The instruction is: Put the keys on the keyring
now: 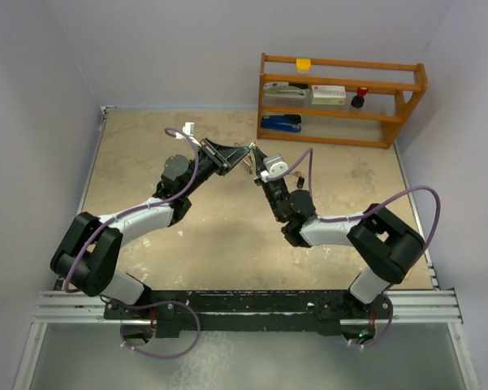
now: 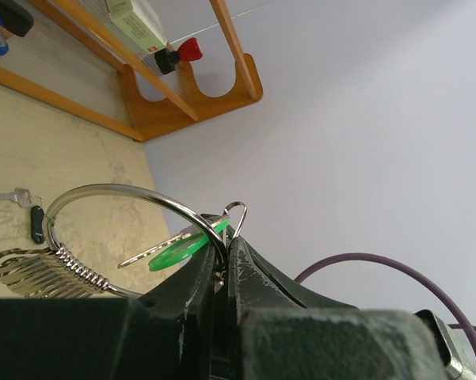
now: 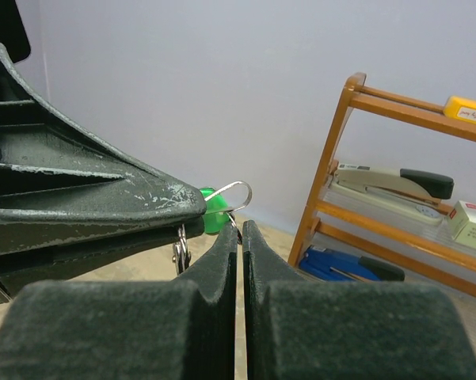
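The keyring [image 2: 111, 194], a wide silver wire ring with a coiled section, is held above the table with my left gripper [image 2: 226, 253] shut on it. A green-headed key [image 2: 178, 252] and a small wire loop [image 2: 236, 215] sit right at its fingertips. My right gripper [image 3: 241, 229] is shut, its tips pinching that wire loop [image 3: 236, 194] just in front of the green key head [image 3: 214, 207]. The two grippers meet tip to tip in mid-air [image 1: 250, 158]. A black-headed key [image 2: 36, 224] with a small silver key [image 2: 12, 196] lies on the table.
A wooden rack [image 1: 341, 97] stands at the back right, holding a grey stapler [image 3: 396, 184], a blue stapler [image 3: 340, 265], a box [image 1: 328, 94], a red-capped item [image 2: 178, 55] and a yellow item [image 1: 304, 63]. Walls close the table on three sides.
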Robot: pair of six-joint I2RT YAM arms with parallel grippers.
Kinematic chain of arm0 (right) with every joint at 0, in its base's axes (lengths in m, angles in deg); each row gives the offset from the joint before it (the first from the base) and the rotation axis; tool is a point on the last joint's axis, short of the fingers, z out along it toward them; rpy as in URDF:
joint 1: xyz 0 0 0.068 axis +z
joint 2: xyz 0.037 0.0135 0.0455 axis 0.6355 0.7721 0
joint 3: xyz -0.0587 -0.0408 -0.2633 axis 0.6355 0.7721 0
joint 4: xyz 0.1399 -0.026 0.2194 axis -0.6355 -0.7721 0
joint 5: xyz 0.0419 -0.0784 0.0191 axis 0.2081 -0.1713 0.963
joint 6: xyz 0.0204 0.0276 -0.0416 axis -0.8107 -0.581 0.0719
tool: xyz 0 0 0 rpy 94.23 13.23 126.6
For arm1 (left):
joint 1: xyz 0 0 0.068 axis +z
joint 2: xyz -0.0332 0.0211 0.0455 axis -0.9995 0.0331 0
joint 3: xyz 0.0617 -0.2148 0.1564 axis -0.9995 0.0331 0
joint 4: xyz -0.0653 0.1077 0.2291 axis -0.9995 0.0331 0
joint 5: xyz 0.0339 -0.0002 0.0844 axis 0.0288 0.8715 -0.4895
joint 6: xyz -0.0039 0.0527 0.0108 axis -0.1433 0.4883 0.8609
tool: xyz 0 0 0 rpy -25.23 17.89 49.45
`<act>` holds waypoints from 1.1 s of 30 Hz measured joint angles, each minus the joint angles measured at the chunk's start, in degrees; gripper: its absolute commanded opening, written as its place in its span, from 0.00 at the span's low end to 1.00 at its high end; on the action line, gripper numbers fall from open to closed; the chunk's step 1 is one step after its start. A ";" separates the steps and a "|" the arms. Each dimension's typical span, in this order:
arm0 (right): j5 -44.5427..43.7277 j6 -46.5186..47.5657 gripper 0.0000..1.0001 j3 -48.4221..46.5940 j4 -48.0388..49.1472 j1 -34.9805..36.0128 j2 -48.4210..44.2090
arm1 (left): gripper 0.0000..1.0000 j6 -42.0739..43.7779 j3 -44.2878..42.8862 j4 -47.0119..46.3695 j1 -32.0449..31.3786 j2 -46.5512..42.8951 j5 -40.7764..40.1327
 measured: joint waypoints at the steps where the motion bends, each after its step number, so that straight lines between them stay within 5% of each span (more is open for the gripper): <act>1: -0.02 0.00 0.00 -0.11 0.00 -0.02 0.00 | 0.00 0.00 0.00 -0.13 0.00 0.02 0.04; 33: 1.49 -1.16 0.00 -0.52 -0.39 -2.05 -0.46 | 0.00 -0.96 -0.90 -1.75 0.37 1.97 1.81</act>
